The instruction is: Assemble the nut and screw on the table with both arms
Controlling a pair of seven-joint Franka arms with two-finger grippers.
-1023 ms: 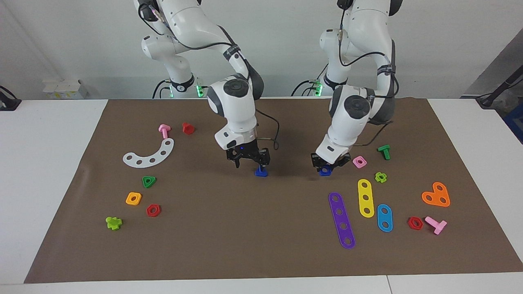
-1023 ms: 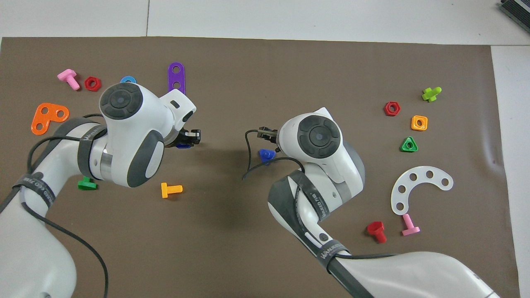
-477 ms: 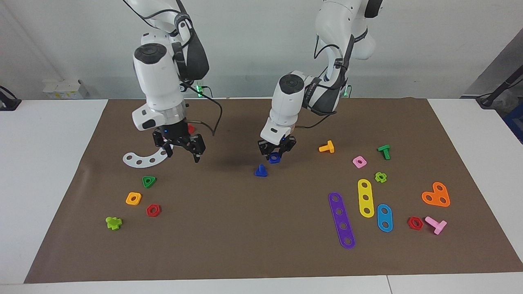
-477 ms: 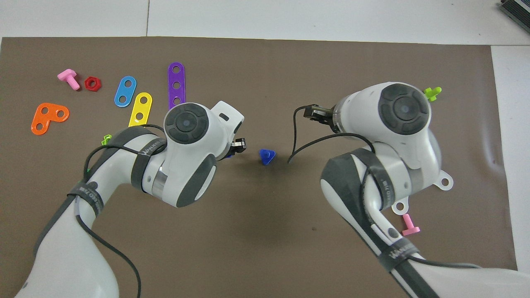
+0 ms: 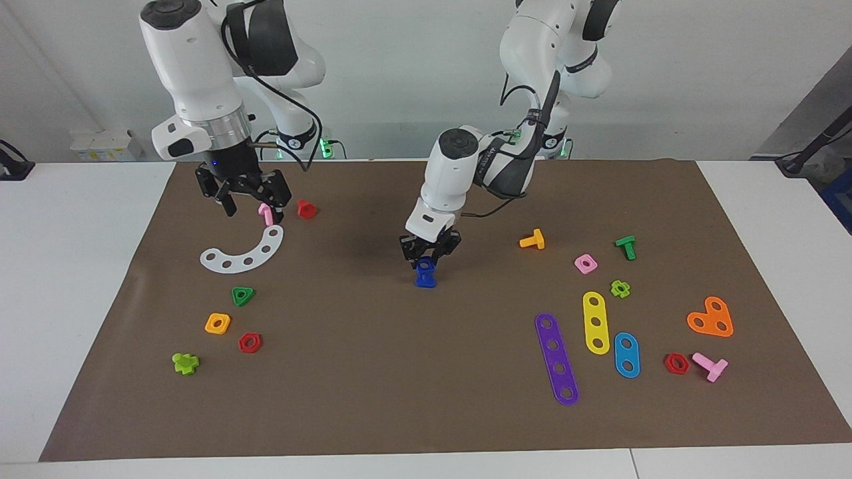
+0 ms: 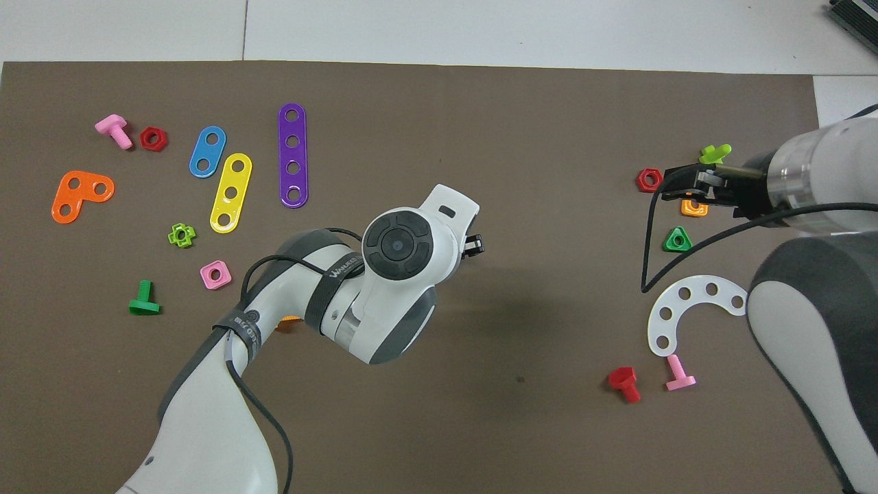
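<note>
The dark-blue screw point(image 5: 425, 282) stands on its head, stem up, in the middle of the brown mat point(image 5: 399, 386) on the white table point(image 5: 80, 279). My left gripper point(image 5: 428, 257) is shut on the dark-blue nut point(image 5: 426, 267) and holds it right on top of the screw's stem. In the overhead view the left arm's wrist hides both parts, and only the left gripper's tip point(image 6: 473, 244) shows. My right gripper point(image 5: 251, 203) is open and empty, raised over the mat at the right arm's end; it also shows in the overhead view point(image 6: 680, 186).
A white curved strip point(image 5: 243, 253) and a red screw point(image 5: 306, 209) lie toward the right arm's end. An orange screw point(image 5: 532, 240) and a pink nut point(image 5: 585, 263) lie toward the left arm's end. Flat strips and other nuts lie farther from the robots.
The left gripper carried the nut from its pick-up spot to right on top of the screw's stem. The right gripper left the screw, rose and swung toward its own end.
</note>
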